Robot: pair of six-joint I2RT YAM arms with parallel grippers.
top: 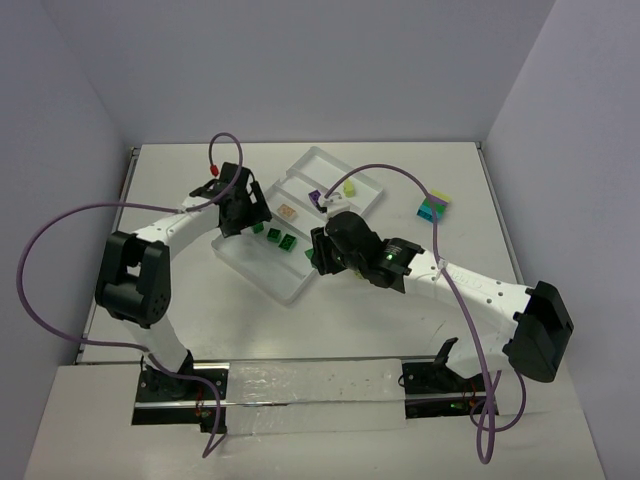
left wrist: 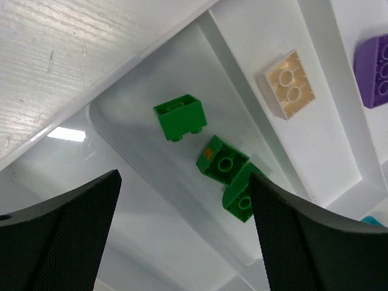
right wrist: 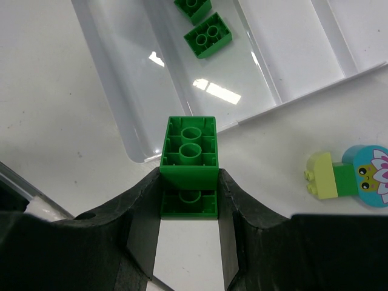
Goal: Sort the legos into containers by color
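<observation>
Just off the tray's (right wrist: 136, 103) edge, the right gripper (right wrist: 189, 203) pinches a green brick (right wrist: 189, 148); released here, it would likely miss. Meanwhile the left gripper (left wrist: 183, 200) hangs spread, empty.

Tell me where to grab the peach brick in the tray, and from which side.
Probably come from above onto the peach brick and pinch two opposite flat side walls: it lies flat, alone in its compartment, bare floor all round it.

— What closes the space in?
— Plain pale lavender-grey walls (top: 320, 60), at the back and on both sides.
— And underneath?
— A white-painted wooden table (top: 400, 320), evenly lit, with faint grain showing in the left wrist view.
</observation>
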